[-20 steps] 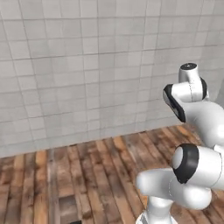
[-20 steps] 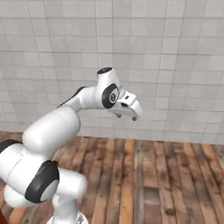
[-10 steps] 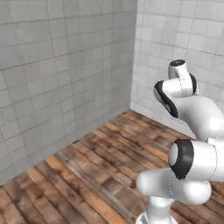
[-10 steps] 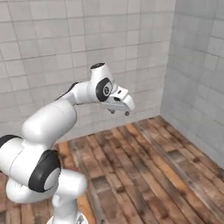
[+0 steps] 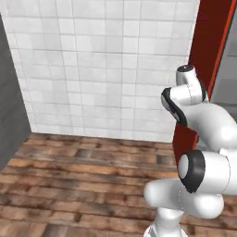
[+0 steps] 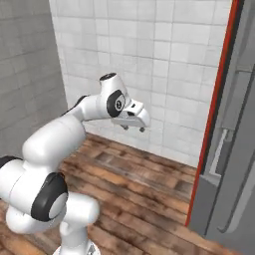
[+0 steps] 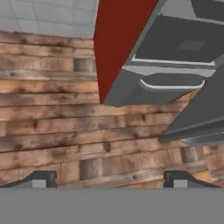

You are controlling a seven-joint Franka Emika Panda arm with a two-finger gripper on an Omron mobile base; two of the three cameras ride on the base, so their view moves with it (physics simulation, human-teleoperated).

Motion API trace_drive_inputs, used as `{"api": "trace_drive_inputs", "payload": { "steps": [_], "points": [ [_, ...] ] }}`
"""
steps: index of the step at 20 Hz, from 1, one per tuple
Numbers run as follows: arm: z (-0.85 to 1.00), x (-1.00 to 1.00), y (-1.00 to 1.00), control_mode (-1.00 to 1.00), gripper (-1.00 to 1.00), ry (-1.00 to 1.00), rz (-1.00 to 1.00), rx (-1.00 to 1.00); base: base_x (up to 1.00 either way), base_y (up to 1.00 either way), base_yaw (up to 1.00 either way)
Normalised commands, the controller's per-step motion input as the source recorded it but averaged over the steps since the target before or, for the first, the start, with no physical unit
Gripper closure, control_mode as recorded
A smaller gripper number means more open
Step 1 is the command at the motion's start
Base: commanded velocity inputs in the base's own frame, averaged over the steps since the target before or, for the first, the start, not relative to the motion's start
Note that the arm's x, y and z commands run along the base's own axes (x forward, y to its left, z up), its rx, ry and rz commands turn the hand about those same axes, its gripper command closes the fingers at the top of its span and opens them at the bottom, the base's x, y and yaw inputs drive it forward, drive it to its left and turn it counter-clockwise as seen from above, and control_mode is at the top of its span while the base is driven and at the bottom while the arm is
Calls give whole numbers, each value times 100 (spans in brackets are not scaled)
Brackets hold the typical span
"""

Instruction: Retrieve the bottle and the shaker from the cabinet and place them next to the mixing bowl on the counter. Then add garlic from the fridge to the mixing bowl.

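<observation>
My gripper (image 6: pixel 133 128) hangs in mid-air above the wooden floor, open and with nothing between its fingers. In the hand view its two dark fingertips (image 7: pixel 41 178) stand far apart over bare planks. The tall grey fridge (image 6: pixel 234 149) stands at the right, with long handles on its front. It also appears as the fridge (image 7: pixel 175 57) in the hand view, ahead of the gripper and apart from it, and as a grey strip of fridge (image 5: pixel 229 69) at the right edge. The bottle, shaker, mixing bowl, garlic, cabinet and counter are out of view.
A tall red side panel (image 6: pixel 214 114) borders the fridge on its left, seen again as the red panel (image 5: pixel 203 55) and the red panel (image 7: pixel 118 39). White tiled walls (image 5: pixel 106 69) meet in a corner behind the arm. Brown wooden floor (image 5: pixel 83 185) spreads below.
The whole picture has shifted: the base has turned, bringing the red panel and the fridge into view at the right. The arm keeps much the same pose and the gripper stays open.
</observation>
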Motion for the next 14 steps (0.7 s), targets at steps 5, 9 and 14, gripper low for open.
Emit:
{"api": "trace_drive_inputs", "payload": {
  "steps": [5,9,14],
  "points": [
    [0,0,0,100,-100,0,0,0,-30,27,-81],
    [0,0,0,100,-100,0,0,0,-11,72,-64],
    [0,0,0,100,-100,0,0,0,13,100,-44]
  ]
}}
